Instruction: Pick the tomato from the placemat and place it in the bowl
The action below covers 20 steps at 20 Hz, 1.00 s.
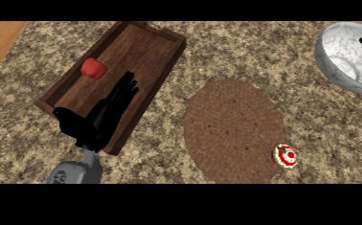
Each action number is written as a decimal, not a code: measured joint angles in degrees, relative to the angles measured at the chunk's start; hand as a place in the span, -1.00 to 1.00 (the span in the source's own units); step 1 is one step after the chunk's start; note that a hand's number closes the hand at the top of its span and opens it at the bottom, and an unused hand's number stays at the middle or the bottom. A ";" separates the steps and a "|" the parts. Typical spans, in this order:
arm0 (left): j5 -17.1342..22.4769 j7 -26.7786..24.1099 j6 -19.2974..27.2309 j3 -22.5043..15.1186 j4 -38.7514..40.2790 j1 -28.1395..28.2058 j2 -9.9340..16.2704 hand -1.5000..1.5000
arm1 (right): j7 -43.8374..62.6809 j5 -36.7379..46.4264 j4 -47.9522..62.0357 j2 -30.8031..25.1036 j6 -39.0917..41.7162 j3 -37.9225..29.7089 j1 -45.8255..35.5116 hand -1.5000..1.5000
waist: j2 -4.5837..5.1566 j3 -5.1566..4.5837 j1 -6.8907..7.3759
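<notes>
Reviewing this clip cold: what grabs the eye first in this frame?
The black left hand, fingers straight, stretched over the wooden tray at the left, where a red pepper-like item lies. Next, the round brown placemat in the middle, with a sliced tomato at its lower right edge. A speckled grey bowl sits at the upper right; no right hand shows.

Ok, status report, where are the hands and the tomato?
Left hand open over the wooden tray; right hand out of view. Tomato on the placemat edge, untouched. Bowl far right, nothing between.
</notes>
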 measured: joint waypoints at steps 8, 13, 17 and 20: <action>-0.07 0.89 -0.12 -0.34 -0.28 -1.25 -0.47 0.00 | -13.65 7.51 27.52 -2.33 -15.02 0.90 -6.79 1.00 | 0.44 0.05 1.05; 0.19 0.98 -0.87 -0.30 -0.22 -1.83 -0.23 0.00 | -15.63 11.78 43.07 -3.94 -18.16 1.67 -11.66 1.00 | 0.87 0.08 2.23; -0.03 -0.05 -1.45 -0.77 0.08 -1.62 -0.43 0.00 | -15.02 11.55 53.20 -4.35 -19.28 -0.73 -15.03 -1.00 | 1.11 0.14 2.68; -0.17 0.07 -1.32 -1.16 -0.17 -1.20 -0.77 0.00 | -17.72 10.37 58.86 -4.41 -20.75 -2.65 -17.11 -1.00 | 1.25 0.20 3.00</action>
